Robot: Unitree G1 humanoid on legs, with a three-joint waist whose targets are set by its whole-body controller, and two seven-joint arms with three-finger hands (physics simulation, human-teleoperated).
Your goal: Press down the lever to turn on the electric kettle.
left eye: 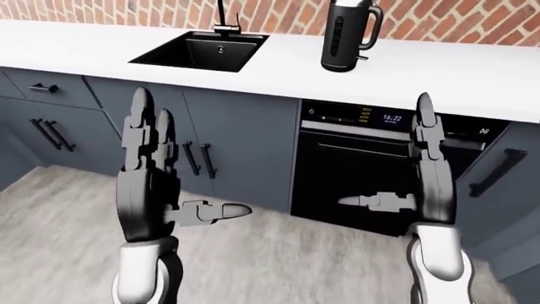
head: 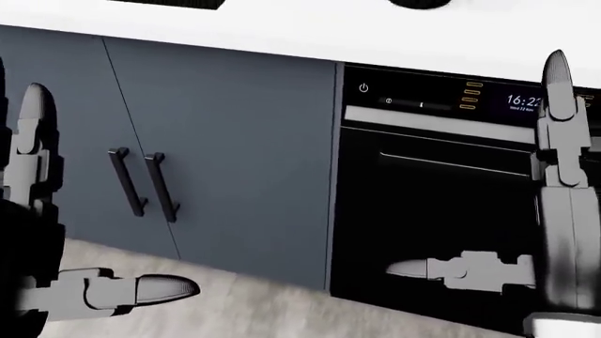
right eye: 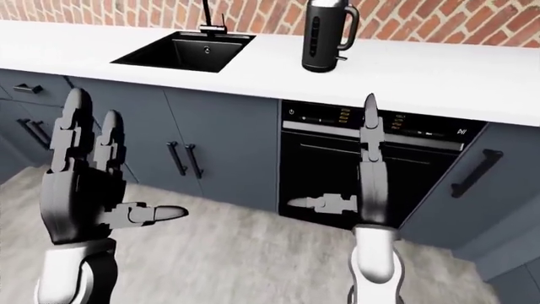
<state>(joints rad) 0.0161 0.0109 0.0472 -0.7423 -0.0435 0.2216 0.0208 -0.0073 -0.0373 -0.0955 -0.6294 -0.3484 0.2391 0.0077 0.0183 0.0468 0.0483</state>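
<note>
A black electric kettle (left eye: 346,35) with a handle on its right side stands on the white counter (left eye: 422,73), to the right of the sink. Its lever is too small to make out. My left hand (left eye: 164,183) is held up well below the counter, fingers straight and spread, empty. My right hand (left eye: 405,171) is also raised with fingers straight up and thumb pointing left, empty, standing before the oven. Both hands are far below and short of the kettle.
A black sink (left eye: 202,50) with a tap is set in the counter at the upper left. A black built-in oven (left eye: 371,171) sits under the counter below the kettle. Dark blue cabinet doors (left eye: 228,145) with black handles flank it. A brick wall (left eye: 456,19) runs behind.
</note>
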